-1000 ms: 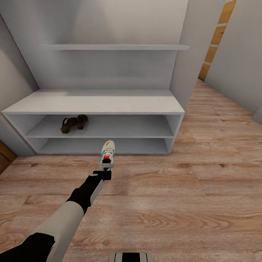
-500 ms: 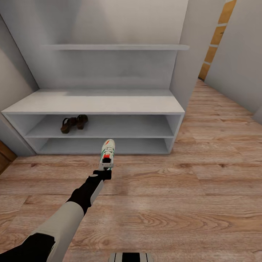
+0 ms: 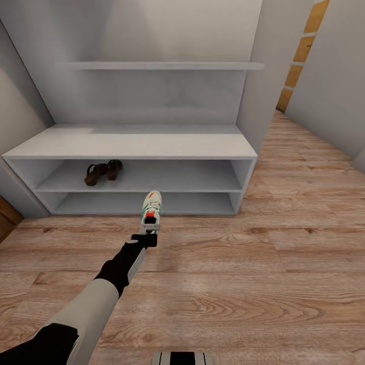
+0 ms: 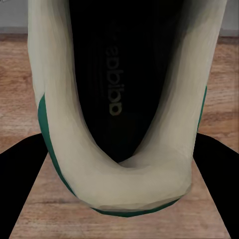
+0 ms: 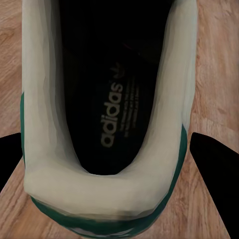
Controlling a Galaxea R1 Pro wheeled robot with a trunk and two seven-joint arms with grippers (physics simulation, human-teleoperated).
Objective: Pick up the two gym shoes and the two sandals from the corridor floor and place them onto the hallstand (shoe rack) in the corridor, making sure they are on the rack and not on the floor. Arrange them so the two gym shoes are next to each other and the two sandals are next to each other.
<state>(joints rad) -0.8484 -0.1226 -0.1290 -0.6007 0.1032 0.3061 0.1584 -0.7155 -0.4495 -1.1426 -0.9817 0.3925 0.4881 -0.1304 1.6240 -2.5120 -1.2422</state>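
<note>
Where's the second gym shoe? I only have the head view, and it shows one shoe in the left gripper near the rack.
Observer: In the right wrist view, the second gym shoe sits heel-first between the right gripper's fingers, with wood floor behind it.
Operator: Gripped?
Observer: Can't tell. One finger meets the heel, but a strip of floor shows between the other finger and the shoe.
Operator: Left grip solid?
Observer: In the left wrist view, both fingers of the left gripper sit against the heel sides of the gym shoe, with no gap.

Pale grey walls [image 3: 329,86]; orange-brown panelled strip [image 3: 304,50] at far right.
</note>
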